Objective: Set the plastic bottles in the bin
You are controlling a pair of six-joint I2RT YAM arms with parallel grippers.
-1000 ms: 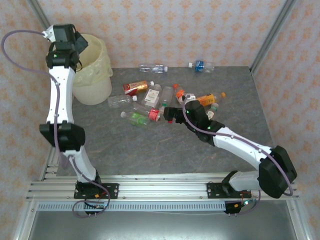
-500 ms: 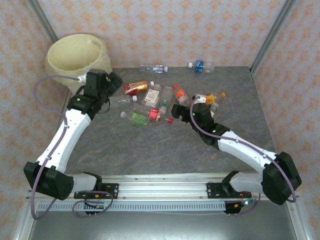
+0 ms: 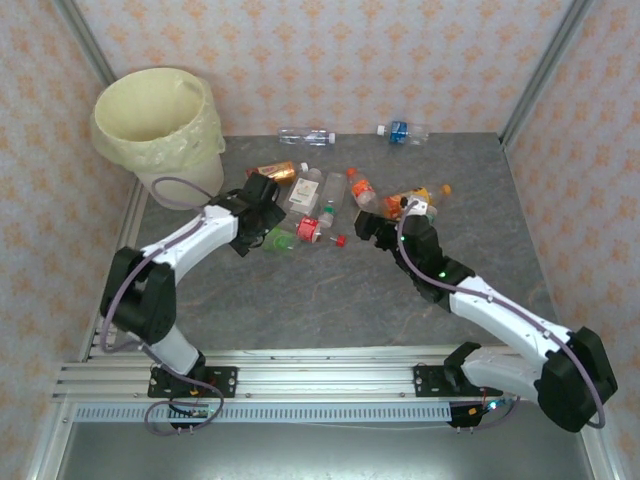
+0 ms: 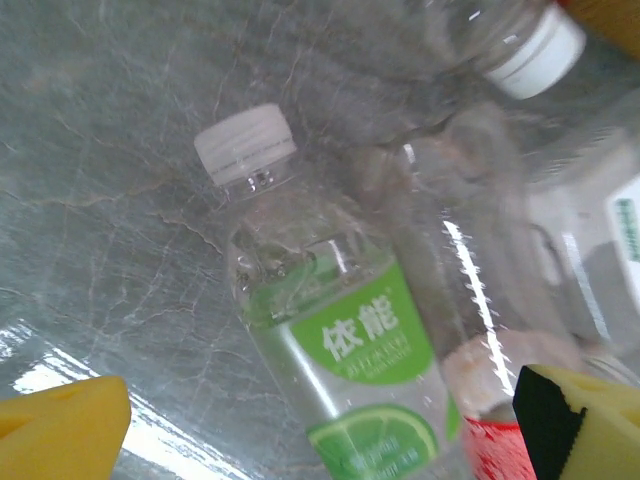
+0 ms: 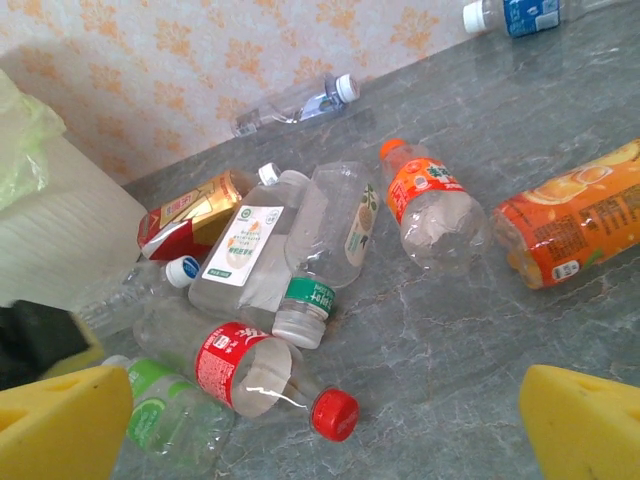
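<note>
Swinging left end effector [image 4: 320, 428] from bin [image 3: 205, 125] over green-label bottle [image 4: 340, 340], jaws apart.

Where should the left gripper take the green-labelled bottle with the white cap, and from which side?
Probably across its labelled body, from straight above: the green-labelled bottle lies flat on the table, and the open left gripper hangs with a pad on either side of the label. A clear bottle crowds one side, so go down carefully.
</note>
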